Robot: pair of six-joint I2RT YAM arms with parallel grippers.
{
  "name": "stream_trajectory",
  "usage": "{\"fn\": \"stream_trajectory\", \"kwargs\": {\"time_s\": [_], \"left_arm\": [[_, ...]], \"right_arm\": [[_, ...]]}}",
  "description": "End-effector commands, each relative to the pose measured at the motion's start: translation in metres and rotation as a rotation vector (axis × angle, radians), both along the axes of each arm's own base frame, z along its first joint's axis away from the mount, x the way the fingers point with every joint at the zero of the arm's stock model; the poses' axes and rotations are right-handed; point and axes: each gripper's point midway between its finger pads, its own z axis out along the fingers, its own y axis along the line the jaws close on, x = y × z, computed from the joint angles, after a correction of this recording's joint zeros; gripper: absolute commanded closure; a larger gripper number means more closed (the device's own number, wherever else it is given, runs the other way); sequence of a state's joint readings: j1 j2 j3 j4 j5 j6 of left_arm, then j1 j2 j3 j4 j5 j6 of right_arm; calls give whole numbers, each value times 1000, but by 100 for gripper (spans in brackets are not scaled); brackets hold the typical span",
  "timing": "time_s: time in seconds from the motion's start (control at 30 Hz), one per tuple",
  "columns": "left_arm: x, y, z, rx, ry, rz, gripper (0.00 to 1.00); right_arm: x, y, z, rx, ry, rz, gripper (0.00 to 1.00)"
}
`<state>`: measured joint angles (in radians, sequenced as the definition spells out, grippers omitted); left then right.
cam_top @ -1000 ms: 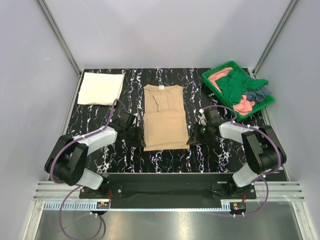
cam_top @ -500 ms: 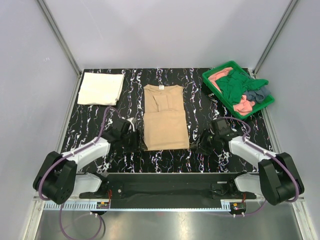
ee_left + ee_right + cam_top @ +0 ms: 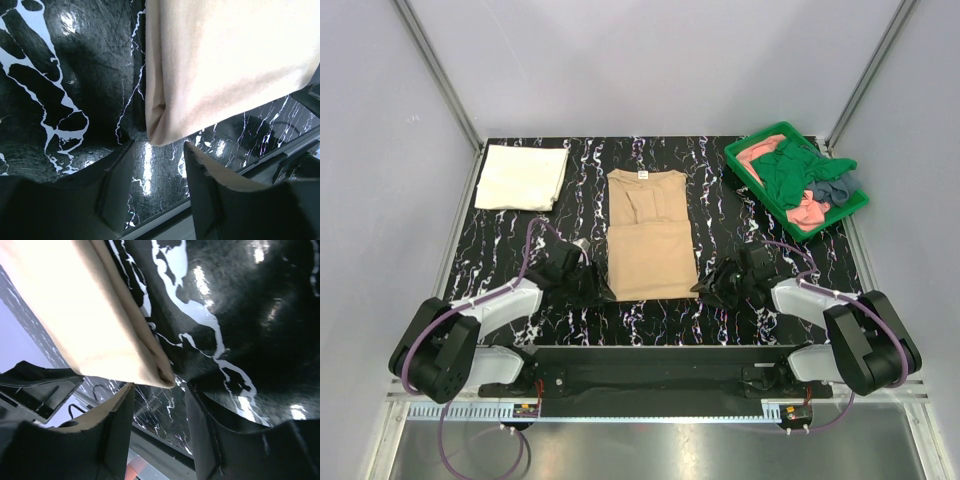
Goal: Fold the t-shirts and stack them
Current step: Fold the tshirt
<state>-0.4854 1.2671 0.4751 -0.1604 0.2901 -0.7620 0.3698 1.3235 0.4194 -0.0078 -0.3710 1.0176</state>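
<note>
A tan t-shirt (image 3: 648, 233) lies partly folded in the middle of the black marbled table, its lower half doubled over. My left gripper (image 3: 599, 289) sits low at the shirt's near left corner (image 3: 157, 135), open, with the corner just ahead of its empty jaws. My right gripper (image 3: 708, 289) sits at the near right corner (image 3: 162, 374), also open and holding nothing. A folded cream-white t-shirt (image 3: 522, 177) rests at the back left. Dark green (image 3: 790, 170), salmon-pink (image 3: 807, 211) and grey-blue (image 3: 835, 187) t-shirts lie crumpled in the tray.
A green plastic tray (image 3: 748, 148) stands at the back right, tilted to the table's edges. The table's near edge (image 3: 170, 212) and a metal rail run just behind both grippers. Grey walls enclose the table on three sides.
Both grippers have opened and let go of the tan shirt's folded edge. They moved back toward the near edge and now sit at the shirt's two near corners.
</note>
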Motion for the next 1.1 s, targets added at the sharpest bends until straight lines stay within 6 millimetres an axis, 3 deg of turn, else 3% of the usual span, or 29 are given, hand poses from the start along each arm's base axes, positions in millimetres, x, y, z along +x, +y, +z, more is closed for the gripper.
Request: {"fn": "stream_trajectory", "kwargs": {"time_s": [0.0,0.5,0.53,0.6,0.63,0.67,0.73,0.93,1.03,1.07], "left_arm": [[4,6,-8,45,-21,16,53],[11,6,-5,66,-43,12,80],[11,7,-5,68,-45,12,81],[12,6,-4,68,-52,5,85],[15,3,0,58,-67,-4,95],[15,0,3,48,-78,-18,100],[16,-5,10,31,-103,-31,100],[5,-18,29,-36,-128,-51,100],[-3,-14,32,-1,-126,-40,100],[-3,-9,31,17,-131,-26,87]], "right_arm": [[6,5,-3,13,-33,-19,48],[0,2,-16,-42,-8,-38,54],[-1,2,-16,-44,-7,-39,56],[-1,2,-16,-49,-10,-41,71],[0,1,-16,-55,-13,-44,76],[1,1,-14,-58,-23,-43,89],[-1,-5,-16,-94,-23,-44,100],[-8,-5,12,-74,-121,2,100],[-11,-9,25,-76,-159,-5,100],[-14,-11,24,-82,-152,-1,100]]}}
